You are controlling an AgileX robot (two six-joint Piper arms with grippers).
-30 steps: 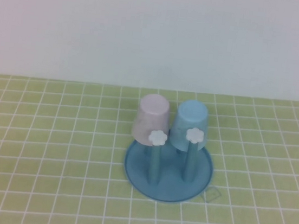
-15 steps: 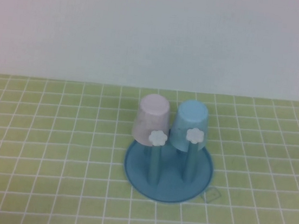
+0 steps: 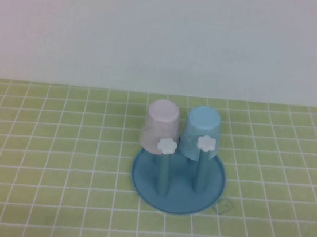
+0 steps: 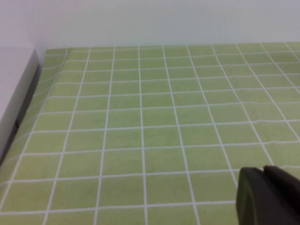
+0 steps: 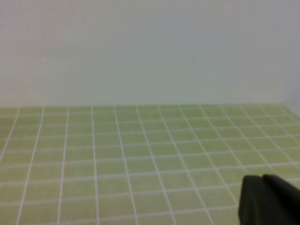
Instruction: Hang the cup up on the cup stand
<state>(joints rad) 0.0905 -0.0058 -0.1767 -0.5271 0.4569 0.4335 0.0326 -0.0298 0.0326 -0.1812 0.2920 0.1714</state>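
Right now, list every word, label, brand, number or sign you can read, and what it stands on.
None is readable.
The cup, the pale lilac-pink cup and the cup stand show plain surfaces.
A small faint outline on the table near the stand's base is too blurred to read.
The left gripper and the right gripper, both over bare cloth, show no lettering.

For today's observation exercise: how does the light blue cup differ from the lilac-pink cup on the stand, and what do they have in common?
Colour: the light blue cup is pale blue, the lilac-pink cup pale pinkish.
Place: the blue cup hangs on the right rear peg of the cup stand, the pink cup on the left.
Shared: both are upside down, tapered, handleless, alike in size.
The left gripper and right gripper are away from the stand.
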